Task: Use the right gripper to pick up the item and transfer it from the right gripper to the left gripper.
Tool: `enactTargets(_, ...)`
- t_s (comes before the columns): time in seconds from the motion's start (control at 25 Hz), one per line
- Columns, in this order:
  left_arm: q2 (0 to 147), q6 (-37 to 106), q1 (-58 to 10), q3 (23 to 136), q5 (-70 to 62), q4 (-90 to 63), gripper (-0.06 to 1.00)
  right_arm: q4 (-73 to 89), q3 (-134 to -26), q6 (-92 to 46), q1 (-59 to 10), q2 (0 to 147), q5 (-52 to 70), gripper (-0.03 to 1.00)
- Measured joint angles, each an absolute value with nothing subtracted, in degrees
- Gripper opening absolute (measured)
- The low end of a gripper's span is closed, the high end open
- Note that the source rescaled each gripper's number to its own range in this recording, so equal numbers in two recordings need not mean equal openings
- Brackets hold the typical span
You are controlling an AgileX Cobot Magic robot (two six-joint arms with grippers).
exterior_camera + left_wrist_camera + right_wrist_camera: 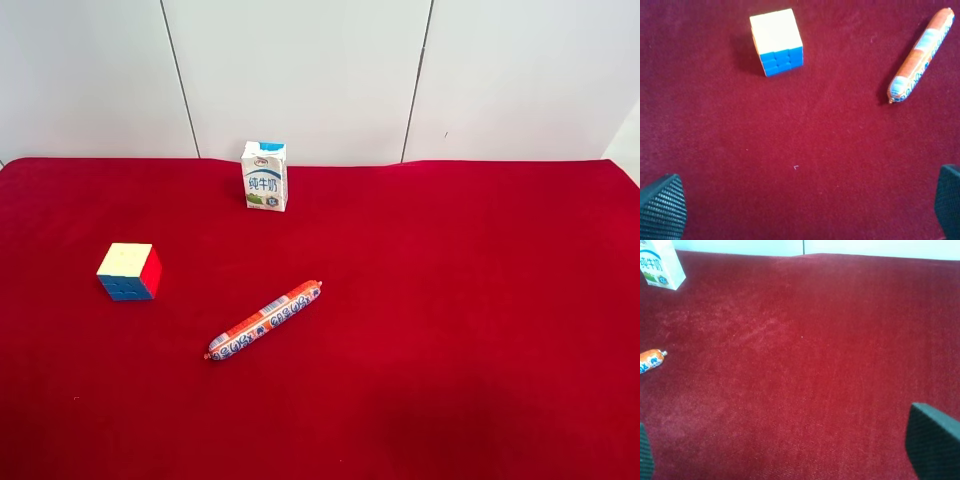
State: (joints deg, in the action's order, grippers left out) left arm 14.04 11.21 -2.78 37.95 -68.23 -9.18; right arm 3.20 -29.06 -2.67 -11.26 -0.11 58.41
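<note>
The item, a small puzzle cube (130, 271) with a yellow top, blue front and pink-red side, rests on the red cloth at the exterior high view's left. The left wrist view shows the same cube (777, 41) ahead of my left gripper (807, 207), whose fingers stand wide apart over bare cloth, well short of the cube. My right gripper (790, 450) is open too, with one pad (935, 442) and a sliver of the other showing over bare cloth. The cube is out of the right wrist view. Neither arm shows in the exterior high view.
A white-and-blue milk carton (265, 176) stands upright near the back edge of the red cloth (460, 300), also seen as the carton (660, 265) in the right wrist view. A long orange-red sausage stick (264, 320) lies diagonally mid-table. White wall panels stand behind the table.
</note>
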Motion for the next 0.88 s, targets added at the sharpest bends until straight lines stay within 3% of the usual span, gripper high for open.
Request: enactTargets(0.88,5.04,5.97,-2.78,29.29,-61.31,-6.82,1.00,3.20,-29.06,-2.67,-11.26,-0.11,58.41,1.00)
